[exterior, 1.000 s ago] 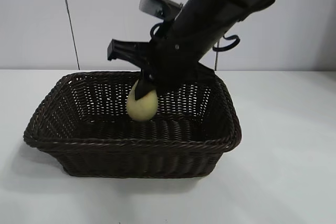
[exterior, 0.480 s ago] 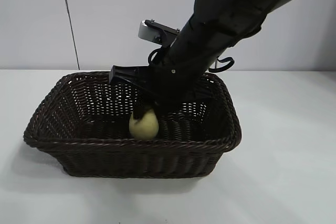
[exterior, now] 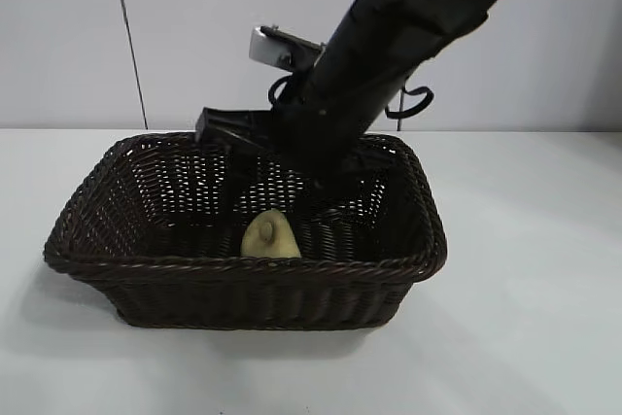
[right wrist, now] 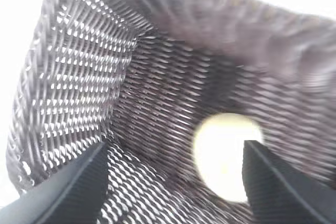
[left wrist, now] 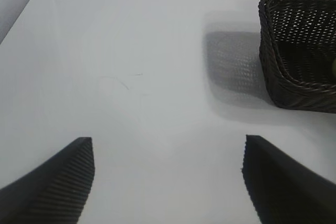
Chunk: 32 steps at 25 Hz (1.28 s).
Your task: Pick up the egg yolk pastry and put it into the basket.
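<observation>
The egg yolk pastry, a small pale yellow bun, lies on the floor of the dark woven basket near its front wall, dimple showing. My right gripper hangs inside the basket just above and behind the pastry, jaws open and empty. In the right wrist view the pastry lies loose on the basket weave, close to one finger of the open right gripper. My left gripper is open and empty over the bare table, off to the side of the basket.
The basket stands on a white table with a pale wall behind. The right arm reaches down from the upper right across the basket's back rim. The left arm does not show in the exterior view.
The right gripper lowered the pastry into the basket, opened and let it go. The pastry now rests on the basket floor and the gripper has lifted slightly off it.
</observation>
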Tool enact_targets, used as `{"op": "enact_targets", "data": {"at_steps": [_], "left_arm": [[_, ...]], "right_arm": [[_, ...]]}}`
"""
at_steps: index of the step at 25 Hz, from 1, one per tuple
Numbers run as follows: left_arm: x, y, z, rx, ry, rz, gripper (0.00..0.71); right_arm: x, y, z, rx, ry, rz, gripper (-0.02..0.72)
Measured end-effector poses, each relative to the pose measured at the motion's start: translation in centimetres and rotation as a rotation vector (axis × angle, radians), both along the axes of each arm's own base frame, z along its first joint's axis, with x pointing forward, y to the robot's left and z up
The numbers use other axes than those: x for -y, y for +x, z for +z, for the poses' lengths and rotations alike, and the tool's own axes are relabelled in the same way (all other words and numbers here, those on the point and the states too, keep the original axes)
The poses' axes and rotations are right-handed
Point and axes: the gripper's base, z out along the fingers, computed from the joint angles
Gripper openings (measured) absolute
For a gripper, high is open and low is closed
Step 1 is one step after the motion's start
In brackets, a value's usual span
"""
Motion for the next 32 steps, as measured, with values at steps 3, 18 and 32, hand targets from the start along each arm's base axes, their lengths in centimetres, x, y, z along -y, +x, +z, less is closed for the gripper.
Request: {"op": "enact_targets", "data": {"at_steps": [3, 18, 32], "left_arm": [[0.0, 0.0, 0.0, 0.0, 0.0, 0.0, 0.568], [0.0, 0.0, 0.0, 0.0, 0.0, 0.0, 0.568], [0.0, 0.0, 0.0, 0.0, 0.0, 0.0, 0.568]], "right_arm": [[0.7, 0.2, 1.6, -0.003, -0.109, 0.011, 0.517], [4.1, 0.4, 2.5, -0.14, -0.306, -0.044, 0.517], [18.9, 5.9, 2.5, -0.166, -0.349, -0.395, 0.517]]}}
